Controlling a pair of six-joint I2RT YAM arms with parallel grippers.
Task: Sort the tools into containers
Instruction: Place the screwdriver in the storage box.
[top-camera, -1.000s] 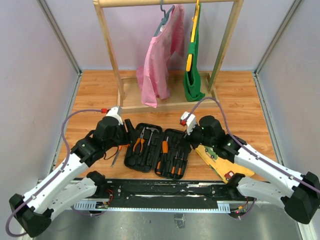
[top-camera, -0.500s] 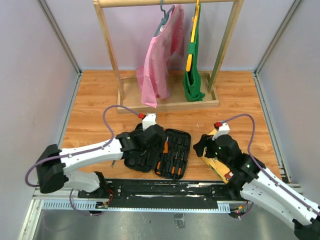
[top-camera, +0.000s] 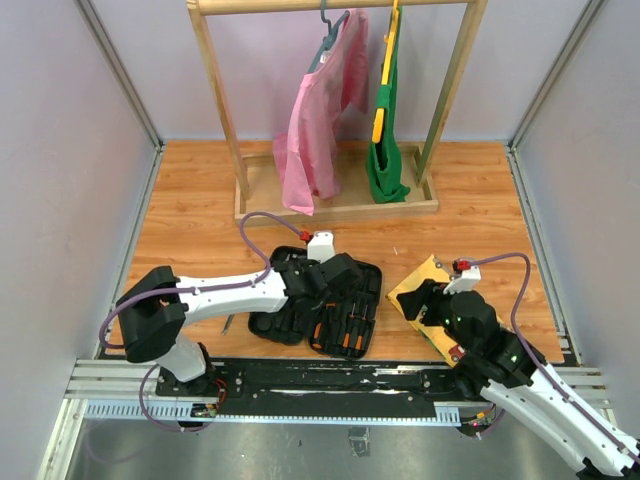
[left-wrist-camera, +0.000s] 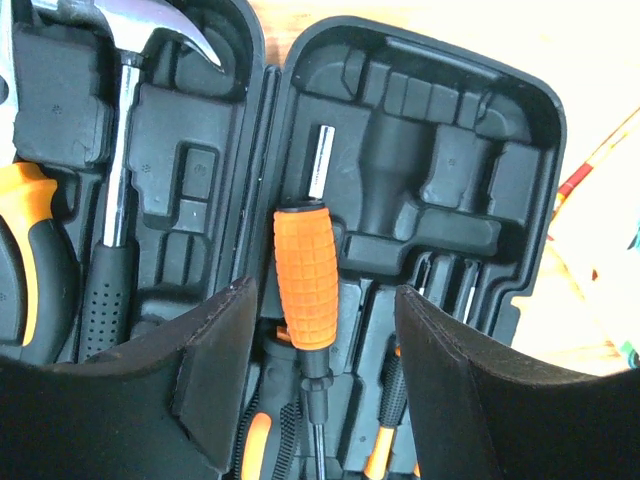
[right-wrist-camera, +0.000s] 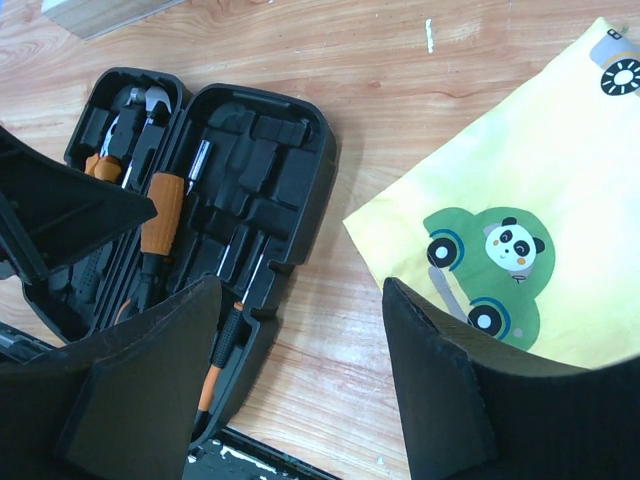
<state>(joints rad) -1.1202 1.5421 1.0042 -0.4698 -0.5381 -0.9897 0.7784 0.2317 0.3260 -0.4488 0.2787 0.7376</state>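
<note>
Two halves of the black tool case (top-camera: 262, 325) lie open flat at the near middle of the table (right-wrist-camera: 400, 90). The tools I can see sit in the moulded slots: the hammer (left-wrist-camera: 118, 180) and the orange-handled pliers (left-wrist-camera: 22, 200) in the left half, thin screwdrivers (top-camera: 348, 335) in the right half.

The left gripper (left-wrist-camera: 322, 330) hangs over the right half with its jaws wide. The fat orange-handled screwdriver (left-wrist-camera: 302, 270) lies between them, close to the hinge, and touches neither finger as far as I can judge (whether it is pressed fully into its slot, I cannot tell). The right gripper (right-wrist-camera: 300, 300) is also wide and holds nothing; it hovers right of the case, over the left edge of the yellow cloth (right-wrist-camera: 560, 150).

I judge this screwdriver to be light and stiff. Its ribbed handle should give good grip, while the bare steel shaft is thin and slippery, so I would take it across the middle of the handle. The case looks like light plastic and may slide if I push a tool down hard.
</note>
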